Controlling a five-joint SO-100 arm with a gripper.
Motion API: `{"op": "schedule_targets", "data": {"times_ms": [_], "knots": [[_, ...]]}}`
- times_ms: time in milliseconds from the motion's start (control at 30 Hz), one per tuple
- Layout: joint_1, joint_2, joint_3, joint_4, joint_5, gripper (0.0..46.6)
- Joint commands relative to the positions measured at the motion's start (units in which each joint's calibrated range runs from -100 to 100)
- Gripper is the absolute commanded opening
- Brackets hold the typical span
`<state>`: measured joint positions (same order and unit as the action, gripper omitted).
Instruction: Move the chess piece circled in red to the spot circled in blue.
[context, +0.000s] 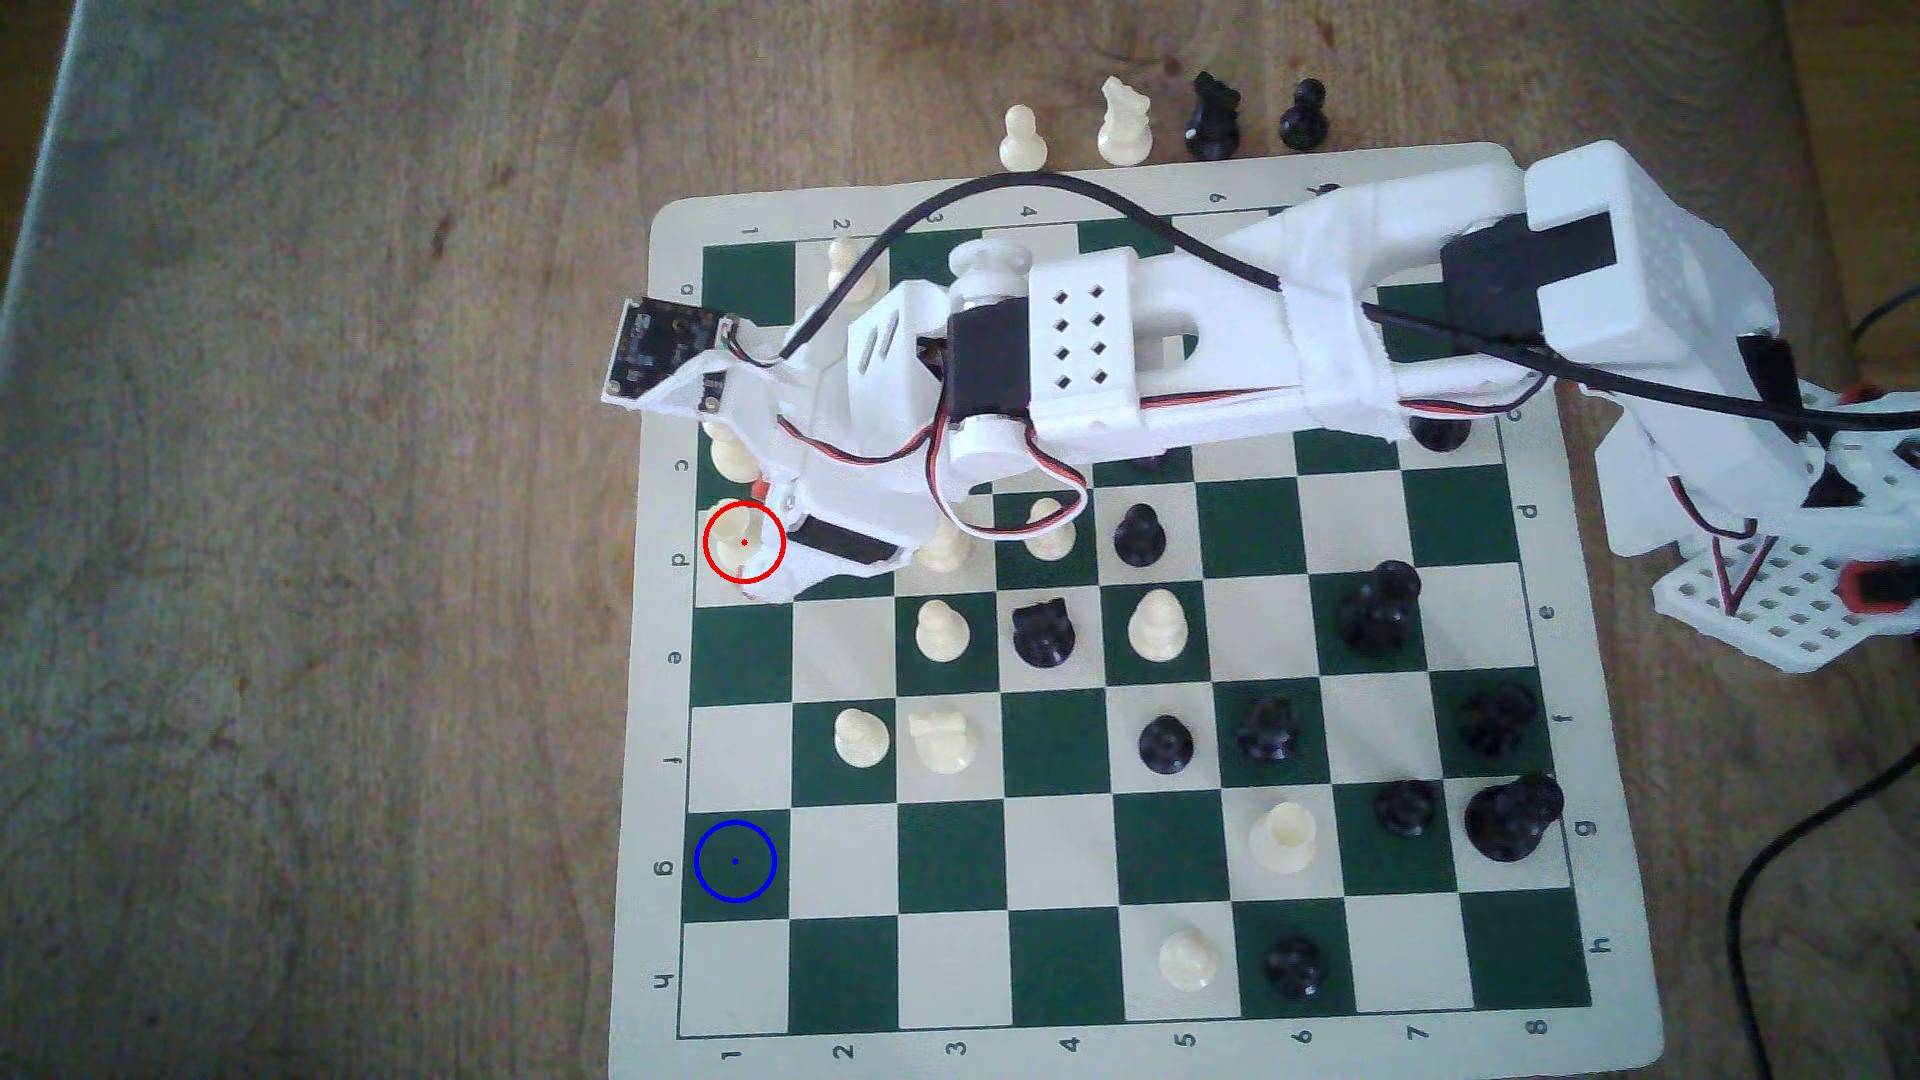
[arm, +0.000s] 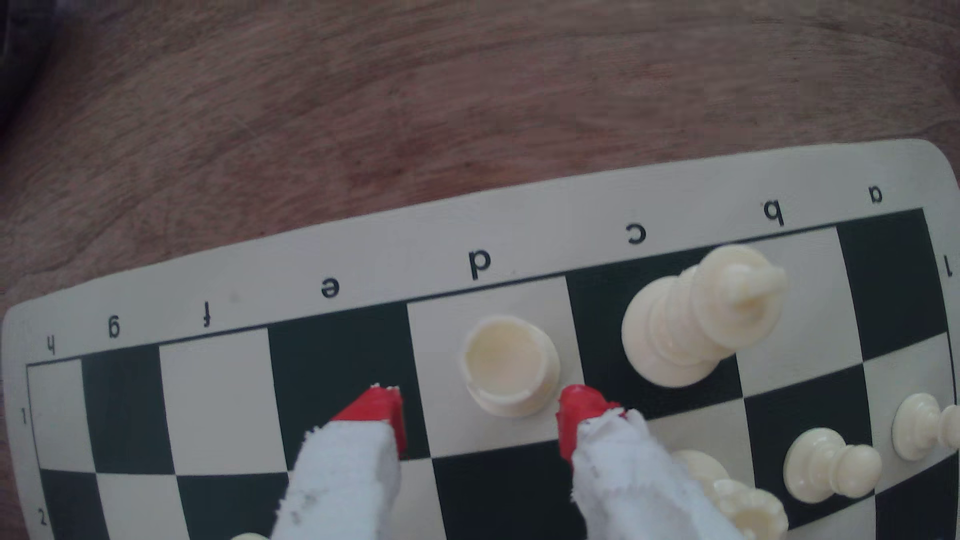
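Looking down from the wrist view, the cream rook (arm: 508, 366) stands upright on the cream square below the letter d, its long axis vertical and its flat rimmed top turned toward the camera; the exterior view instead gives the whole chessboard (context: 665, 582) on the wooden surface (context: 312, 519) and puts a red ring over that same square, where the arm hides most of the piece (context: 740, 540). From the rook, the blue-ringed dark green square (context: 735, 861) lies three squares along the same edge column, toward the letter g, and nothing stands on it. The tool (arm: 480, 415) is part open, its gap broader than the rook's base; its two red-tipped, white-wrapped fingers (arm: 379, 410) sit on either side of the rook. One tip rests over the dark square on the e side, clear of the rook; the other is just beside the rook's base on the c side, and whether it touches cannot be told. It grips nothing. A taller cream piece with a cross top (arm: 701, 311) stands on the dark square next to the rook, on the c side.
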<state>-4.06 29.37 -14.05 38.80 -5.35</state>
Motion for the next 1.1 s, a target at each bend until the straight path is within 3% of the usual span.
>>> {"op": "schedule_targets", "data": {"times_ms": [0,1067], "knots": [[0.8,-1.4,-5.9,-2.6,0.3,16.4],[0.7,1.4,-8.8,-5.3,0.2,16.1]]}}
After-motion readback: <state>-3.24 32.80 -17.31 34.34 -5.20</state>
